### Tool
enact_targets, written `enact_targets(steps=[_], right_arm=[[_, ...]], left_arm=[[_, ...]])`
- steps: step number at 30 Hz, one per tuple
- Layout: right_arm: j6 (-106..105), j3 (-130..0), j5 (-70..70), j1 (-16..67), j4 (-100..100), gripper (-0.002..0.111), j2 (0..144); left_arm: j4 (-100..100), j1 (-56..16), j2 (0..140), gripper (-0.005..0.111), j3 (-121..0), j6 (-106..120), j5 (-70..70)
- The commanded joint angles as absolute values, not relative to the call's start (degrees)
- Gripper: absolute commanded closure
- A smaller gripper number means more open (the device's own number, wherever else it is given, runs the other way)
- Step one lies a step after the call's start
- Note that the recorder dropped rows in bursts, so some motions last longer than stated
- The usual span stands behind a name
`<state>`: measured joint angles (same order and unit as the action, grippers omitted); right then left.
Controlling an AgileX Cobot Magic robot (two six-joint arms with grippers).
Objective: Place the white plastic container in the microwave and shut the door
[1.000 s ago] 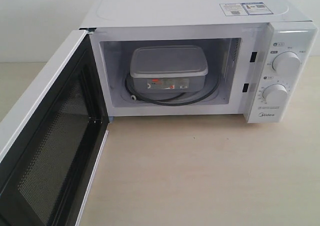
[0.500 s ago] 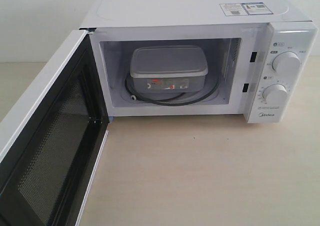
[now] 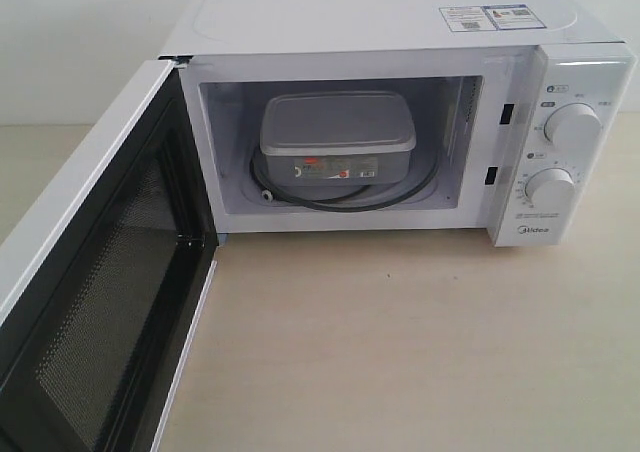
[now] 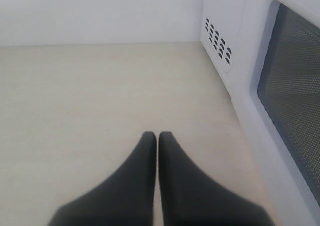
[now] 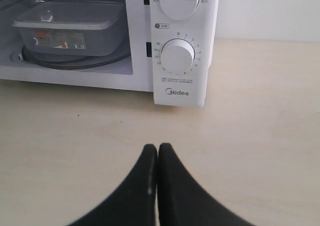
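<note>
The white plastic container (image 3: pixel 337 137) sits on the glass turntable (image 3: pixel 400 194) inside the microwave (image 3: pixel 370 22), lid on, label facing out. The right wrist view shows the container (image 5: pixel 70 26) too. The door (image 3: pixel 95 292) hangs wide open at the left, its black mesh inner face showing. In the left wrist view the door's outer face with its dark window (image 4: pixel 295 86) is close beside my left gripper (image 4: pixel 158 134), which is shut and empty over the table. My right gripper (image 5: pixel 158 146) is shut and empty, a short way in front of the dial panel (image 5: pixel 178 56). Neither gripper shows in the exterior view.
The microwave stands on a pale wooden table (image 3: pixel 400 342) against a white wall (image 3: pixel 80 42). Two round dials (image 3: pixel 573 125) are on its right panel. A sticker (image 3: pixel 487 17) lies on its top. Vent holes (image 4: pixel 218 40) mark its side.
</note>
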<state>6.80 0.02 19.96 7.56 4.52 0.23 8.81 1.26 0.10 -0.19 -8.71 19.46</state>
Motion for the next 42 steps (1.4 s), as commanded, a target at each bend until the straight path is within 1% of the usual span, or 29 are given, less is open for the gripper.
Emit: enact_targets(steps=[1, 33, 36, 40, 42], right_arm=[[7.1, 0.0, 20.1, 7.4, 5.0, 0.108, 0.0], [7.2, 0.0, 20.0, 7.4, 5.0, 0.108, 0.0], [7.2, 0.0, 20.0, 7.4, 5.0, 0.108, 0.0], [7.2, 0.0, 20.0, 7.4, 5.0, 0.108, 0.0], [7.2, 0.0, 20.0, 7.4, 5.0, 0.108, 0.0]], left_arm=[[8.7, 0.9, 0.0, 0.103, 0.0, -8.9, 19.4], [8.8, 0.9, 0.0, 0.103, -0.3, -8.9, 19.3], [8.7, 0.9, 0.0, 0.103, -4.4, -9.0, 20.0], [7.3, 0.9, 0.0, 0.103, -11.8, -10.0, 27.5], [5.9, 0.9, 0.0, 0.103, -15.0, -11.4, 28.5]])
